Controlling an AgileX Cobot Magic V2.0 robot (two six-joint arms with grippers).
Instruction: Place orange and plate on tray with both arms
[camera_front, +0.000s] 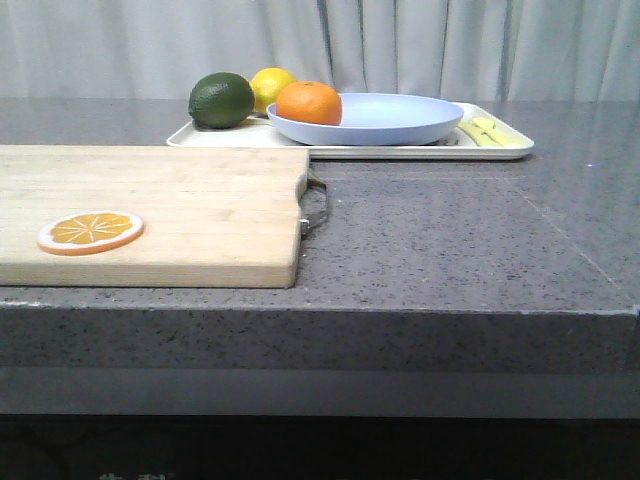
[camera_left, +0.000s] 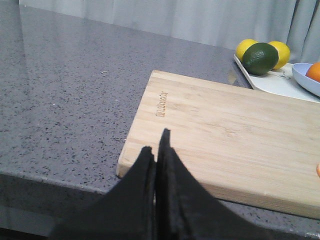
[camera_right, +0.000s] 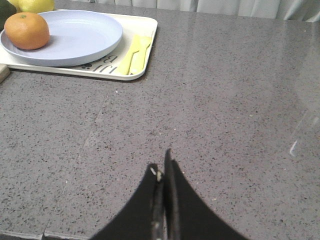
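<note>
With the orange (camera_right: 27, 30) on the plate (camera_right: 75, 37) on the tray (camera_right: 135, 70), both lie well ahead of the empty, closed left gripper (camera_left: 156, 150) and right gripper (camera_right: 161, 167), the right nearer.

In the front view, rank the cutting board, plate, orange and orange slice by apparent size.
1. Cutting board, though it is nearest the camera.
2. Plate.
3. Orange slice and orange: the slice looks wider but lies closer, so unsure.
</note>
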